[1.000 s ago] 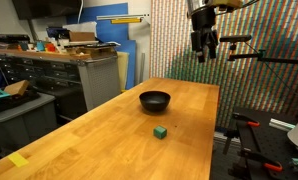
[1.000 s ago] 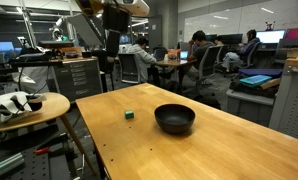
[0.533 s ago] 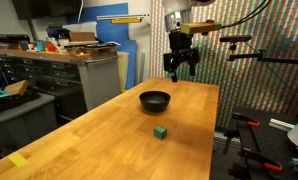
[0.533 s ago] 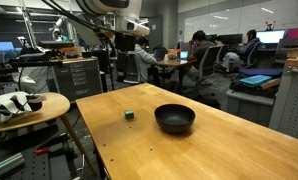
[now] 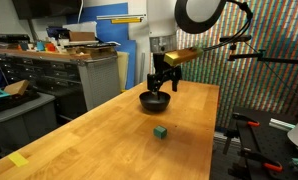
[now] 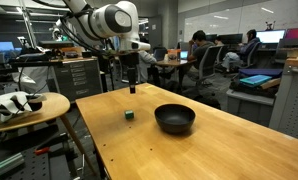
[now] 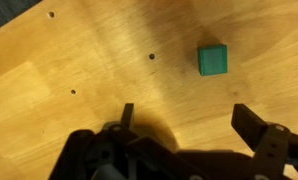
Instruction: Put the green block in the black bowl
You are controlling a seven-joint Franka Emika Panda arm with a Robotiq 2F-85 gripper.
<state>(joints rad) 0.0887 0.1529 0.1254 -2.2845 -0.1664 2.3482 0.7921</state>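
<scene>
A pale wooden table (image 5: pixel 99 130) fills the foreground of a workshop, with cabinets and desks behind it. The green block (image 5: pixel 161 131) sits on bare wood near the black bowl (image 5: pixel 155 101) but apart from it, not touching. The gripper (image 6: pixel 130 88) hangs in the air above the table, empty. In the wrist view its jaws are spread wide, and the block lies on the wood just beyond the fingertips (image 7: pixel 244 120). It seems roughly over the block, though whether it is squarely above is hard to tell.
</scene>
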